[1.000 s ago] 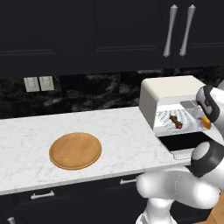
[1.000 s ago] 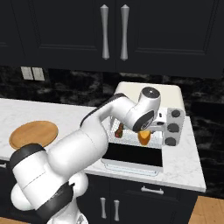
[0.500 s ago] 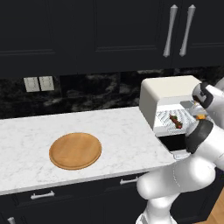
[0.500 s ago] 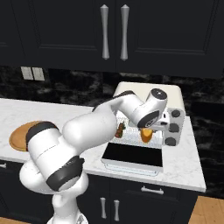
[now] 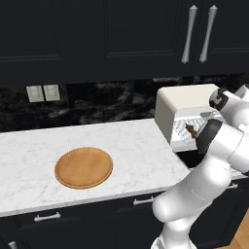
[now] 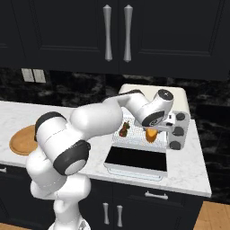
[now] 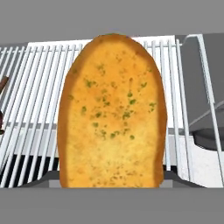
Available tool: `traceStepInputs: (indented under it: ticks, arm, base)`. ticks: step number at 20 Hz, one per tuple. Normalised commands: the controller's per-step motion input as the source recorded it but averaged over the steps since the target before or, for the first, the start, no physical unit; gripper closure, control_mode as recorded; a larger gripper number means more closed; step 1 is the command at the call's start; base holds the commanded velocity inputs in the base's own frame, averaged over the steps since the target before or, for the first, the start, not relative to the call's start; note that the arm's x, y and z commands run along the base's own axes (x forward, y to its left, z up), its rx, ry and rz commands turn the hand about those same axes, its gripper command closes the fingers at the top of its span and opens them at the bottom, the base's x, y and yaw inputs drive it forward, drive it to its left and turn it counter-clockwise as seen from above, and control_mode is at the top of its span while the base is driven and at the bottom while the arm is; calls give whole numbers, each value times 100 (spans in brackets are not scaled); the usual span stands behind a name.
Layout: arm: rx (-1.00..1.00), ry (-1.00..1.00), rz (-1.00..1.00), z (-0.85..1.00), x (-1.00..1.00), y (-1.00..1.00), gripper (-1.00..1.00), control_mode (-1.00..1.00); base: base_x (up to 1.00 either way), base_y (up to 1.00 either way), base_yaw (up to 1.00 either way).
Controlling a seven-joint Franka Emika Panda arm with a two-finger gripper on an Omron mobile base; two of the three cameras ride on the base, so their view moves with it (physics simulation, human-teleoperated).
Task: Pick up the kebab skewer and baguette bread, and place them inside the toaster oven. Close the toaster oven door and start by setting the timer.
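I see the white marble counter (image 5: 29,155) running under dark upper cabinets (image 5: 97,39), with black stone backsplash behind it and 2 light switch plates (image 5: 43,93) on the wall. My arm (image 6: 90,126) reaches from the base across to the toaster oven (image 6: 155,94), which sits at the far right end of the counter. The toaster oven door (image 6: 137,161) is folded down flat toward me, its dark glass facing up. A round wooden board (image 5: 83,167) lies well to the left of the oven with nothing on it.

Inside the oven, the wire rack (image 7: 30,100) spans the cavity. In the right base view, 3 dark knobs (image 6: 178,130) run down the oven's right panel.

The gripper (image 6: 153,131) is at the oven mouth, jaws part-closed on the baguette bread (image 7: 113,113), which stands between them over the rack; in the hand view its golden, herb-flecked face spreads across the bars. In the right base view the bread shows as an orange piece just under the hand, at the right half of the rack.

The kebab skewer (image 6: 124,130) lies on the left part of the rack, apart from the bread.
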Motion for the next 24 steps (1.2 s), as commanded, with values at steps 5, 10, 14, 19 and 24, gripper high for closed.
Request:
traceStepInputs:
  ticks: [5, 10, 14, 19, 24]
  arm:
    - [1, 0, -2, -36, 2, 0, 100, -100]
    - [1, 0, -1, -50, 0, 3, 100, -100]
    - [0, 0, -1, -50, 0, 11, -100, -100]
    - [0, 0, 0, -35, -2, 4, -100, -100]
    - [0, -1, 0, -13, -8, 0, -100, -100]
  base:
    - [0, 0, 0]
    - [0, 0, 0]
    - [0, 0, 0]
    - [0, 0, 0]
    - [0, 0, 0]
